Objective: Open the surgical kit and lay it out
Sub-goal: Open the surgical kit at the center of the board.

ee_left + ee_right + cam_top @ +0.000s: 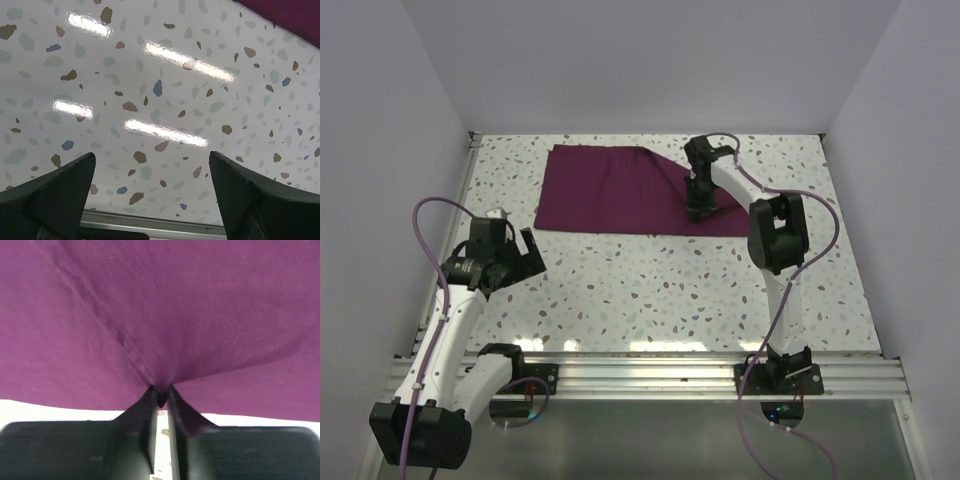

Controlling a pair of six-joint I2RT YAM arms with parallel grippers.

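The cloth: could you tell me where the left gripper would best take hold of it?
Probably the near-left corner of the cloth, approached from the near side. It lies flat and free there, closest to the open left gripper, while the right gripper pinches the near-right part.

- The cloth wrap (610,190) is matt, finely woven maroon fabric, creased where it gathers at the right hand (161,399).
- The tabletop (165,100) is glossy, smooth, speckled terrazzo-look, mirroring lights.
- The left hand (152,187) has matt black, slightly grainy plastic fingers (50,195).
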